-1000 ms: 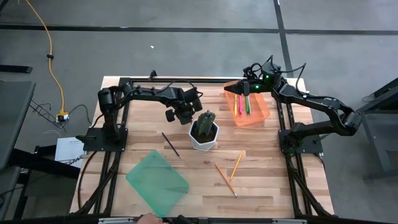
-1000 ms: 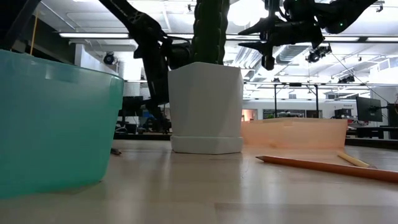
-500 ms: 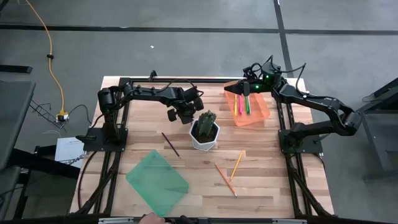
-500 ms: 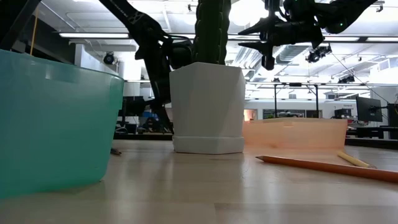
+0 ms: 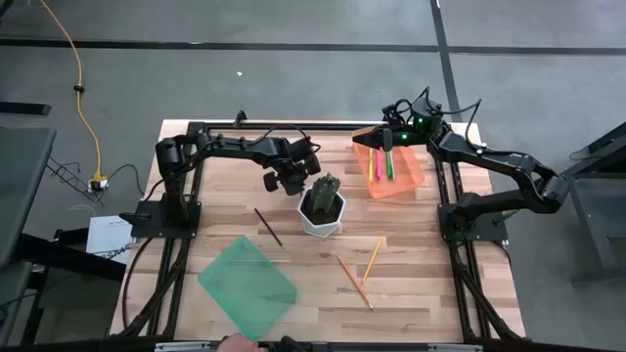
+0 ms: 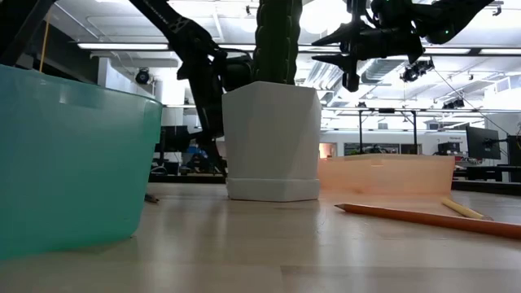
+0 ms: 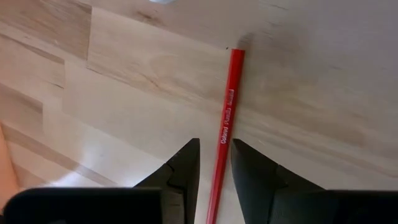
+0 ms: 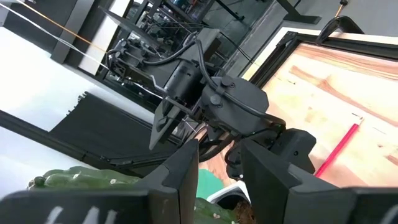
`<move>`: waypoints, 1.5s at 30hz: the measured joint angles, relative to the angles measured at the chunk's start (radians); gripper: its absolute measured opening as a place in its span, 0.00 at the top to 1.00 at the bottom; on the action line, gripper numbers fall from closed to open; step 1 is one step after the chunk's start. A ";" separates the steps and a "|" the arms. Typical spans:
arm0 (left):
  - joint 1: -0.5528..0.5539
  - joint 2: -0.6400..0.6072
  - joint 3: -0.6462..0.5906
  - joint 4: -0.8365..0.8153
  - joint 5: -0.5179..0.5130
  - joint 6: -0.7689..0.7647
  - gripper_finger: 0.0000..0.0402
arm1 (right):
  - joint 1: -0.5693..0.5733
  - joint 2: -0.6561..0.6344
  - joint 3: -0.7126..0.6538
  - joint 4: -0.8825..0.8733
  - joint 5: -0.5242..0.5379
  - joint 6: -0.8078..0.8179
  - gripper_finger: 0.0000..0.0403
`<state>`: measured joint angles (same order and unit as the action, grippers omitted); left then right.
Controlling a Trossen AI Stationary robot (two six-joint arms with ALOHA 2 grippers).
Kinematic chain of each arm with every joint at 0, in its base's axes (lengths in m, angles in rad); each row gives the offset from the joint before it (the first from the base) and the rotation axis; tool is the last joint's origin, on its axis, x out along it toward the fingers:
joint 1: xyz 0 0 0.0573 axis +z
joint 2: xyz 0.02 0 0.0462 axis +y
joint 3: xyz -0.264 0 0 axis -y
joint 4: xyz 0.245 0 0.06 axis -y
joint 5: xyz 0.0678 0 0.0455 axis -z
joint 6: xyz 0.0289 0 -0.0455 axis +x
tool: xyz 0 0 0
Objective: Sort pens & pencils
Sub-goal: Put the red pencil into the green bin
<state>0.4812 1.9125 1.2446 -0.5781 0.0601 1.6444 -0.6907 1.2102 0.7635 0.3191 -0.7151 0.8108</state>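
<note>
1. my left claw (image 5: 290, 176) hangs just behind the white cactus pot (image 5: 321, 213), toward that pot's left. the red pencil (image 7: 224, 130) lies flat on the wooden table (image 7: 323, 74) right under it.
2. in my left wrist view the pencil's long axis runs straight out between my two fingers (image 7: 185, 165), so the grip line crosses its shaft squarely.
3. my fingers are spread a little, one on each side of the shaft, not visibly pressing it. i judge the next move is only to go down and pinch.
4. my right claw (image 5: 388, 136) waits above the orange tray (image 5: 415, 176) to the right of the pot, fingers apart, holding nothing. the left is far nearer the pencil.
5. the teal bin (image 5: 247, 276) sits in front of the pot.
</note>
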 joint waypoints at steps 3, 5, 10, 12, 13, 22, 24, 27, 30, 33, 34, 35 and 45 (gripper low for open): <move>0.008 0.008 -0.001 -0.001 -0.005 -0.007 0.80 | 0.000 0.000 0.000 0.000 0.000 0.000 0.72; 0.011 0.006 0.000 0.011 -0.005 -0.006 0.80 | 0.000 0.000 0.000 0.000 -0.001 0.000 0.72; 0.030 0.006 0.000 0.005 -0.005 -0.007 0.80 | -0.001 0.000 0.000 0.000 -0.002 -0.004 0.72; 0.032 0.006 0.000 0.003 -0.005 -0.007 0.80 | -0.001 0.000 0.000 0.000 -0.002 -0.004 0.72; 0.032 0.006 0.000 0.004 -0.005 -0.006 0.80 | -0.001 0.000 0.000 0.000 -0.002 -0.005 0.72; 0.029 0.027 -0.001 0.002 0.010 0.001 0.80 | -0.001 0.000 0.000 0.000 -0.003 -0.008 0.72; 0.029 0.037 0.002 0.014 0.005 0.005 0.80 | 0.000 0.000 0.000 0.000 -0.003 -0.008 0.72; 0.029 0.040 0.000 0.006 0.000 0.005 0.80 | -0.001 0.000 0.000 -0.001 -0.003 -0.008 0.72; 0.029 0.046 0.000 0.001 -0.001 0.008 0.80 | 0.000 0.000 0.000 -0.001 -0.003 -0.008 0.72; 0.029 0.046 0.000 0.010 0.000 0.009 0.80 | -0.001 0.000 0.000 -0.002 -0.003 -0.008 0.72; 0.029 0.046 0.000 0.010 0.001 0.010 0.80 | -0.001 0.000 0.000 -0.002 -0.003 -0.008 0.72; 0.029 0.046 0.000 0.010 0.001 0.010 0.80 | 0.000 0.000 0.000 -0.002 -0.004 -0.008 0.72; 0.029 0.046 0.000 0.006 0.011 0.012 0.80 | -0.001 0.000 0.000 -0.002 -0.004 -0.022 0.72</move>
<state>0.5106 1.9583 1.2446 -0.5725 0.0715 1.6562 -0.6912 1.2098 0.7639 0.3168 -0.7186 0.7891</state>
